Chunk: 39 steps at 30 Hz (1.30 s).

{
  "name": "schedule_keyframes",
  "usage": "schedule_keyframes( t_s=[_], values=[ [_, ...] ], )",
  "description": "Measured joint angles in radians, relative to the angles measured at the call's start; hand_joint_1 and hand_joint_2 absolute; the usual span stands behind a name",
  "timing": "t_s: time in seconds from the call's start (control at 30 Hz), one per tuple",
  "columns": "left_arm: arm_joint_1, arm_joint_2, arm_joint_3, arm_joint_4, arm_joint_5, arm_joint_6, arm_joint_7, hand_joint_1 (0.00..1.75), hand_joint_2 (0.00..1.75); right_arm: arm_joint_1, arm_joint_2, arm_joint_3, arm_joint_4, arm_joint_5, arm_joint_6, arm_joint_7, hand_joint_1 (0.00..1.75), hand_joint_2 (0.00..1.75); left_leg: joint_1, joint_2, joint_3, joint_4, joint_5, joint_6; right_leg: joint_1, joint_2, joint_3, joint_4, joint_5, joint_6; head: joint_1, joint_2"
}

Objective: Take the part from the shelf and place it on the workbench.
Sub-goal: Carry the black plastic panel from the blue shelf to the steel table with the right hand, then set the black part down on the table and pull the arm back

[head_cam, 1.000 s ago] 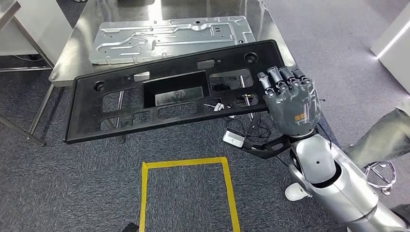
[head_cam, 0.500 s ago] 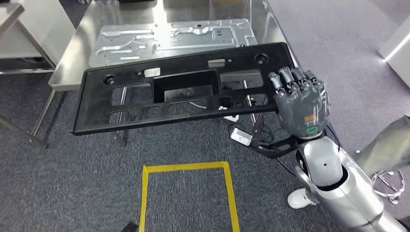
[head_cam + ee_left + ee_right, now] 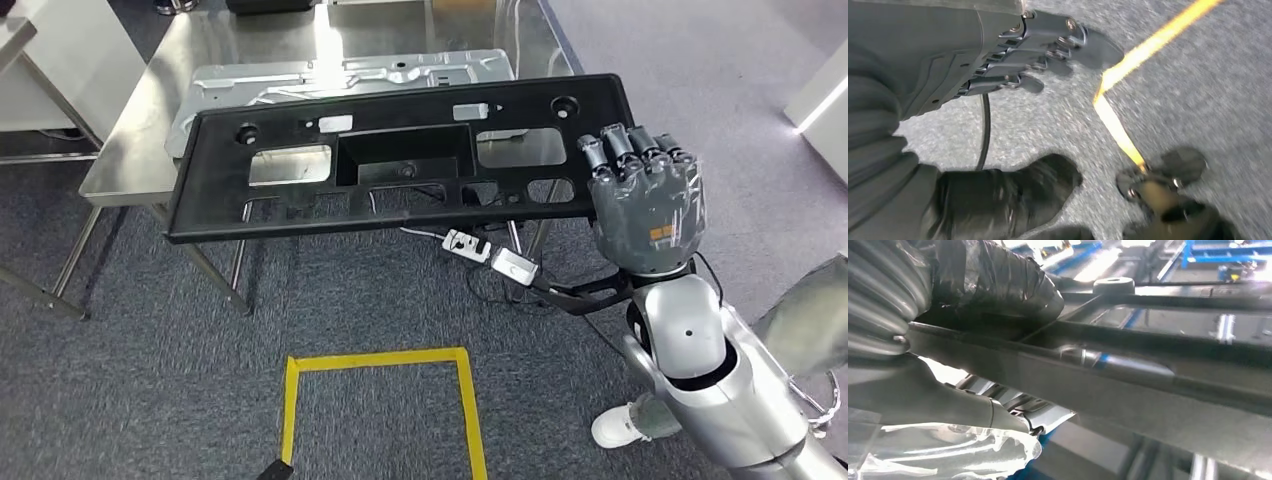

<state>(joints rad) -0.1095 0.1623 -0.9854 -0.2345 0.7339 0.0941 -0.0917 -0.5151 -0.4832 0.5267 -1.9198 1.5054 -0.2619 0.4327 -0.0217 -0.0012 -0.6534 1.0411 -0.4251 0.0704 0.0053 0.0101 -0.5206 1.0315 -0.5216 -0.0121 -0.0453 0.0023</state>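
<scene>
The floor (image 3: 130, 400) is grey short-pile carpet. A square outline of yellow tape (image 3: 380, 358) is marked on it. A steel table (image 3: 130, 140) with a reflective top stands on thin metal legs; overhead light glares off its surface. White cabinet edges (image 3: 50, 70) stand at the far left, and a white unit (image 3: 825, 90) at the far right. Cables and a white power adapter (image 3: 512, 266) lie on the carpet under the table.

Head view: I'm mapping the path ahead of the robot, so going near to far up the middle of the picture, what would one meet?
Yellow tape square on the carpet → black plastic panel gripped at one end by the right hand → stamped metal sheet lying on the steel workbench.
</scene>
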Motion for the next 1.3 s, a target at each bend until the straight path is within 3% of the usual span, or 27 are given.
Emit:
schedule_keyframes(
  t_s=[0.07, 0.13, 0.23, 0.3, 0.33, 0.4, 0.47, 0.5, 0.53, 0.6, 0.67, 0.73, 0.8, 0.83, 0.87, 0.93, 0.97, 1.0, 1.13, 1.17, 1.23, 1.27, 1.3],
  values=[
    [0.001, 0.0, -0.001, 0.0, 0.0, 0.0, 0.002, 0.0, 1.75, 0.001, -0.001, -0.003, -0.002, -0.001, 0.005, 0.001, 1.75, 1.75, 0.002, 0.0, 0.031, -0.034, -0.006, 0.001, -0.004, -0.002, 0.01, 0.008, 0.009, 0.008, -0.002, 0.0],
    [0.002, 0.0, -0.001, 0.0, 0.001, 0.0, 0.006, 0.0, 1.75, -0.004, -0.002, -0.006, -0.005, -0.002, 0.01, 0.002, 1.75, 1.75, 0.011, -0.001, 0.069, -0.06, -0.011, 0.001, -0.007, -0.004, -0.013, 0.062, 0.006, 0.019, -0.001, 0.0],
    [0.0, 0.0, -0.001, 0.0, 0.002, 0.0, 0.015, 0.0, 1.75, -0.006, -0.007, -0.008, -0.004, -0.002, 0.021, 0.003, 1.75, 1.75, 0.021, -0.004, 0.104, -0.07, -0.033, -0.003, -0.017, -0.004, -0.128, 0.217, -0.051, 0.038, 0.001, 0.0],
    [0.003, -0.001, -0.001, 0.0, 0.003, 0.0, 0.022, 0.0, 1.75, -0.003, -0.01, -0.008, -0.004, -0.002, 0.029, 0.003, 1.75, 1.75, 0.029, -0.005, 0.131, -0.069, -0.057, -0.011, -0.027, -0.005, -0.18, 0.238, -0.072, 0.051, 0.001, 0.0],
    [0.005, -0.002, -0.001, 0.0, 0.004, -0.001, 0.026, 0.0, 1.75, -0.002, -0.012, -0.008, -0.003, -0.002, 0.033, 0.003, 1.75, 1.75, 0.034, -0.006, 0.148, -0.068, -0.071, -0.018, -0.033, -0.006, -0.184, 0.204, -0.051, 0.059, 0.001, 0.0],
    [0.006, -0.002, -0.001, 0.0, 0.006, -0.002, 0.035, 0.0, 1.75, 0.001, -0.019, -0.009, -0.001, -0.002, 0.04, 0.003, 1.75, 1.75, 0.042, -0.006, 0.182, -0.06, -0.103, -0.035, -0.044, -0.012, -0.172, 0.088, 0.051, 0.073, 0.004, 0.0],
    [0.004, -0.001, -0.001, 0.0, 0.008, -0.003, 0.041, 0.0, 1.75, 0.007, -0.026, -0.01, 0.004, -0.002, 0.047, 0.003, 1.75, 1.75, 0.043, -0.007, 0.195, -0.053, -0.13, -0.053, -0.045, -0.017, -0.161, 0.02, 0.123, 0.06, 0.008, 0.0],
    [0.003, -0.001, -0.001, 0.0, 0.008, -0.003, 0.044, 0.0, 1.75, 0.012, -0.031, -0.012, 0.005, -0.003, 0.05, 0.003, 1.75, 1.75, 0.043, -0.007, 0.198, -0.047, -0.138, -0.061, -0.042, -0.018, -0.161, 0.016, 0.129, 0.046, 0.01, 0.0],
    [0.002, -0.001, -0.001, 0.0, 0.009, -0.003, 0.046, 0.0, 1.75, 0.014, -0.035, -0.014, 0.006, -0.002, 0.053, 0.002, 1.75, 1.75, 0.043, -0.006, 0.196, -0.043, -0.139, -0.067, -0.04, -0.014, -0.158, 0.02, 0.12, 0.032, 0.01, 0.0],
    [0.0, -0.001, -0.002, 0.0, 0.009, -0.003, 0.05, 0.0, 1.75, 0.016, -0.043, -0.021, 0.006, -0.001, 0.058, 0.002, 1.75, 1.75, 0.045, -0.005, 0.175, 0.012, -0.125, -0.076, -0.041, -0.009, -0.145, 0.02, 0.111, 0.014, 0.009, 0.0],
    [-0.003, -0.001, -0.002, 0.0, 0.009, -0.003, 0.052, 0.0, 1.75, 0.015, -0.049, -0.025, 0.006, 0.0, 0.062, 0.001, 1.75, 1.75, 0.046, -0.004, 0.103, 0.122, -0.126, -0.081, -0.04, -0.008, -0.125, 0.015, 0.096, 0.003, 0.008, 0.0],
    [-0.003, -0.001, -0.002, 0.0, 0.01, -0.003, 0.053, 0.0, 1.75, 0.017, -0.055, -0.026, 0.006, 0.002, 0.067, 0.0, 1.75, 1.75, 0.045, -0.004, 0.014, 0.227, -0.176, -0.084, -0.036, -0.006, -0.103, 0.012, 0.078, -0.003, 0.008, 0.0],
    [0.0, -0.001, -0.002, 0.0, 0.011, -0.003, 0.057, 0.0, 1.75, 0.02, -0.06, -0.027, 0.006, 0.004, 0.076, -0.001, 1.75, 1.75, 0.041, -0.004, -0.043, 0.253, -0.216, -0.078, -0.028, -0.002, -0.075, 0.011, 0.056, -0.007, 0.008, 0.0],
    [0.001, -0.001, -0.002, 0.0, 0.011, -0.002, 0.06, 0.0, 1.75, 0.022, -0.062, -0.027, 0.006, 0.004, 0.08, -0.002, 1.75, 1.75, 0.038, -0.004, -0.052, 0.226, -0.204, -0.07, -0.024, 0.0, -0.058, 0.011, 0.044, -0.008, 0.008, 0.0],
    [0.002, -0.001, -0.002, 0.0, 0.012, -0.001, 0.062, 0.0, 1.75, 0.024, -0.064, -0.028, 0.006, 0.004, 0.083, -0.002, 1.75, 1.75, 0.032, -0.004, -0.051, 0.175, -0.164, -0.057, -0.019, 0.001, -0.039, 0.011, 0.031, -0.008, 0.008, 0.0],
    [0.004, 0.004, -0.003, 0.0, 0.012, 0.002, 0.068, 0.0, 1.75, 0.029, -0.068, -0.031, 0.008, 0.004, 0.085, -0.002, 1.75, 1.75, 0.015, -0.008, -0.037, 0.059, -0.042, -0.026, -0.013, 0.003, -0.012, 0.008, 0.009, -0.006, 0.01, 0.0],
    [0.005, 0.006, -0.004, 0.0, 0.012, 0.003, 0.069, 0.0, 1.75, 0.032, -0.07, -0.033, 0.01, 0.004, 0.086, -0.001, 1.75, 1.75, 0.008, -0.01, -0.03, 0.022, -0.001, -0.017, -0.011, 0.005, -0.003, 0.007, 0.0, -0.003, 0.011, 0.0],
    [0.005, 0.008, -0.004, 0.0, 0.012, 0.005, 0.07, 0.0, 1.75, 0.035, -0.072, -0.034, 0.012, 0.003, 0.087, 0.0, 1.75, 1.75, 0.004, -0.013, -0.026, 0.004, 0.021, -0.014, -0.011, 0.008, 0.001, 0.005, -0.007, 0.0, 0.011, 0.0],
    [0.002, 0.011, -0.005, 0.0, 0.011, 0.016, 0.07, 0.0, 1.75, 0.041, -0.087, -0.044, 0.013, 0.003, 0.094, 0.0, 1.75, 1.75, 0.01, -0.014, 0.003, -0.022, 0.017, -0.018, -0.008, 0.008, 0.008, 0.016, -0.035, 0.018, 0.011, 0.0],
    [0.001, 0.012, -0.005, 0.0, 0.01, 0.019, 0.07, 0.0, 1.75, 0.042, -0.091, -0.048, 0.013, 0.004, 0.096, 0.0, 1.75, 1.75, 0.013, -0.013, 0.015, -0.031, 0.015, -0.015, -0.008, 0.005, -0.012, 0.058, -0.055, 0.022, 0.012, 0.0],
    [-0.001, 0.012, -0.005, 0.0, 0.01, 0.024, 0.07, 0.0, 1.75, 0.045, -0.099, -0.052, 0.014, 0.005, 0.099, -0.001, 1.75, 1.75, 0.015, -0.013, 0.035, -0.038, 0.004, -0.009, -0.01, 0.002, -0.088, 0.191, -0.102, 0.028, 0.014, 0.0],
    [-0.001, 0.013, -0.005, 0.0, 0.011, 0.027, 0.07, 0.0, 1.75, 0.049, -0.101, -0.052, 0.014, 0.005, 0.1, -0.001, 1.75, 1.75, 0.015, -0.013, 0.044, -0.038, -0.004, -0.008, -0.012, 0.002, -0.128, 0.246, -0.111, 0.031, 0.014, 0.0],
    [0.0, 0.013, -0.005, 0.0, 0.011, 0.029, 0.07, 0.0, 1.75, 0.053, -0.103, -0.052, 0.015, 0.005, 0.101, -0.002, 1.75, 1.75, 0.015, -0.014, 0.053, -0.037, -0.013, -0.008, -0.014, 0.001, -0.156, 0.269, -0.099, 0.033, 0.014, 0.0]
  ],
)
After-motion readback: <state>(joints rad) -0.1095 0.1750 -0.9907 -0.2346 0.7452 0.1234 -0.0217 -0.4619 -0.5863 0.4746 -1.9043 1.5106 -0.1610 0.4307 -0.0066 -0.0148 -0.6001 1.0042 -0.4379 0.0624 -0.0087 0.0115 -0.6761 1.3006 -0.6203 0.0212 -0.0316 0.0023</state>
